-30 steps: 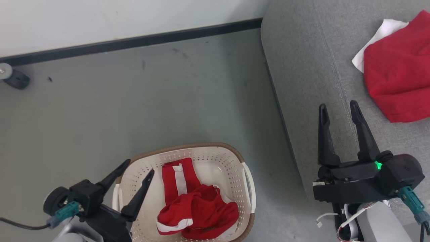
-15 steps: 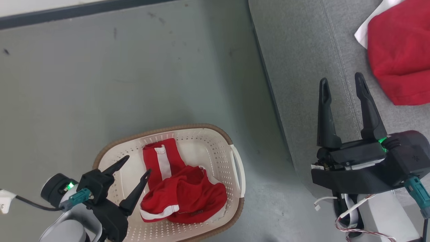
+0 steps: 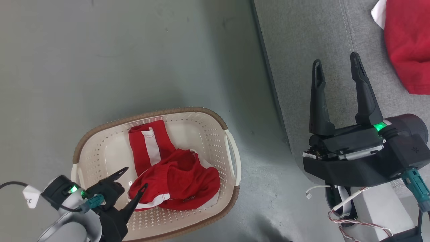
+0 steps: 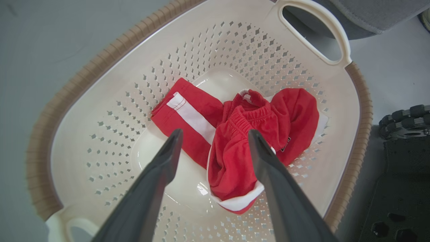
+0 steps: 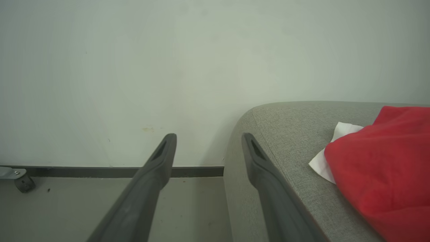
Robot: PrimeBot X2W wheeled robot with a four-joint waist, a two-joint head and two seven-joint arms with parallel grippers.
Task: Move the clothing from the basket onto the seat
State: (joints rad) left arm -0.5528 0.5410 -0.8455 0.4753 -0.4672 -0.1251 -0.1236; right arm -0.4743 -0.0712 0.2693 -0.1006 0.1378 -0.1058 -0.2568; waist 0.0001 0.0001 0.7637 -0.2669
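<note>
With the clothing (image 3: pixel 174 181) lying in the basket (image 3: pixel 151 112) at lower centre and the released left gripper (image 3: pixel 136 176) poised over it, the pick-up is judged in hand, lowering and closing being called for before carriage to the seat (image 3: pixel 302 50).

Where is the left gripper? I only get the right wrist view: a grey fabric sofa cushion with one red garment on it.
Observer: The left gripper hangs open over a brown-rimmed cream perforated plastic basket on the floor.
Operator: Anything in it?
Observer: Bright-red soft garments with white stripes, bunched on its bottom.
Operator: Gripped?
Observer: No; the open fingers straddle an elastic waistband, nothing pinched.
</note>
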